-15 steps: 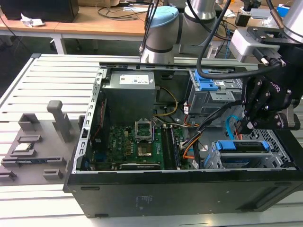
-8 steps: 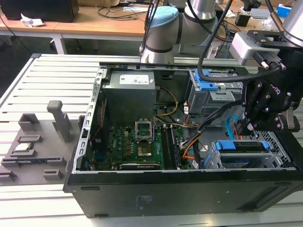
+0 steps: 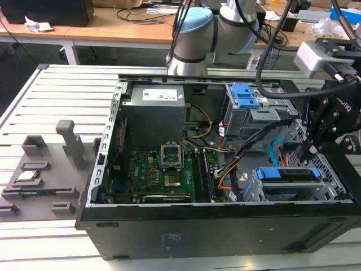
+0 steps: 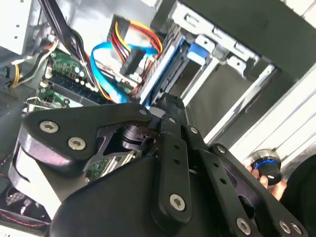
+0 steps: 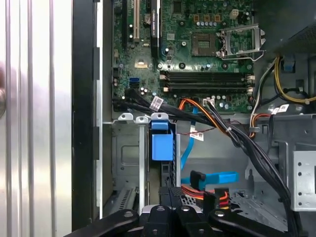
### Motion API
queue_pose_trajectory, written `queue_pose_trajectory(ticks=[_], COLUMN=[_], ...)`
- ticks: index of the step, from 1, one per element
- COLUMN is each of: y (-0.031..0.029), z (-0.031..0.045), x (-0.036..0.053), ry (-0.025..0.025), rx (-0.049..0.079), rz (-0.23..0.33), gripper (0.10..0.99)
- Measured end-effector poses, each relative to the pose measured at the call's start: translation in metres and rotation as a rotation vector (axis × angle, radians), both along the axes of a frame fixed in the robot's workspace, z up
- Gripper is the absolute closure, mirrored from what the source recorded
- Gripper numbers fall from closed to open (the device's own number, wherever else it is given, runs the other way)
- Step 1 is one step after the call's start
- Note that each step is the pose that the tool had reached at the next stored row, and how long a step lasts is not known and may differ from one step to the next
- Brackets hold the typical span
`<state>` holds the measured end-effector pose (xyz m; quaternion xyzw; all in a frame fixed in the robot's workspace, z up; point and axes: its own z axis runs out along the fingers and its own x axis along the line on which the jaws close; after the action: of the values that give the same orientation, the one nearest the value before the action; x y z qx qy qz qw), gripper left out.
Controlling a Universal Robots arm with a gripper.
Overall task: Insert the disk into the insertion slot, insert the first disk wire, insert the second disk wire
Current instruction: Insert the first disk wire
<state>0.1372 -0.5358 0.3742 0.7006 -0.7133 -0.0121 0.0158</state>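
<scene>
The disk (image 3: 287, 174), in its blue carrier (image 5: 162, 143), sits edge-on inside the insertion slot (image 3: 255, 192), a silver metal cage at the case's near corner on the exterior view's right. My black gripper (image 3: 311, 151) hangs just above the disk's rear end, fingers shut with nothing between them (image 5: 172, 190). The first disk wire (image 5: 197, 191), orange, red and black with a black plug (image 4: 129, 47), lies close beside the fingertips. The second disk wire (image 5: 217, 177), flat and light blue, curves next to it (image 4: 101, 57). Whether either plug is seated I cannot tell.
A taller grey bay with blue latches (image 3: 245, 96) stands behind the cage. A thick black cable bundle (image 5: 237, 138) crosses between the motherboard (image 3: 169, 169) and the cage. A grey fixture (image 3: 39, 175) lies on the slatted table. A hand holds a blue-ringed knob (image 4: 264, 165).
</scene>
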Motion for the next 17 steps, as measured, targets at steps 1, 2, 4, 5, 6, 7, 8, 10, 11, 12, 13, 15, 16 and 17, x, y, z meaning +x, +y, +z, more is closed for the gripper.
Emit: queue_pose_trajectory(ticks=[1, 2, 4, 5, 6, 7, 8, 10, 11, 12, 13, 15, 16, 17], y=[0.0033, 0.0074, 0.0163, 0.0249, 0.0277, 0.0276, 0.0276, 0.0277, 0.0277, 0.0277, 0.0278, 0.0278, 0.0278, 0.0278], z=[0.0000, 0.0000, 0.0000, 0.0000, -0.0002, -0.0002, -0.0001, -0.0001, 0.0000, -0.0001, -0.0001, -0.0001, -0.0001, -0.0001], x=[0.0028, 0.0062, 0.0088, 0.0088, 0.0089, 0.0089, 0.0089, 0.0089, 0.0089, 0.0089, 0.0089, 0.0089, 0.0089, 0.0089], ry=[0.0000, 0.0000, -0.0001, 0.0000, 0.0000, 0.0000, 0.0000, 0.0000, 0.0000, 0.0000, 0.0000, 0.0000, 0.0000, 0.0000], rx=[0.000, 0.000, 0.000, 0.000, 0.000, 0.000, 0.000, 0.000, 0.000, 0.000, 0.000, 0.000, 0.000, 0.000], rz=[0.000, 0.000, 0.000, 0.000, 0.000, 0.000, 0.000, 0.000, 0.000, 0.000, 0.000, 0.000, 0.000, 0.000], gripper=[0.980, 0.980, 0.980, 0.980, 0.980, 0.980, 0.980, 0.980, 0.980, 0.918, 0.851, 0.784, 0.784, 0.784])
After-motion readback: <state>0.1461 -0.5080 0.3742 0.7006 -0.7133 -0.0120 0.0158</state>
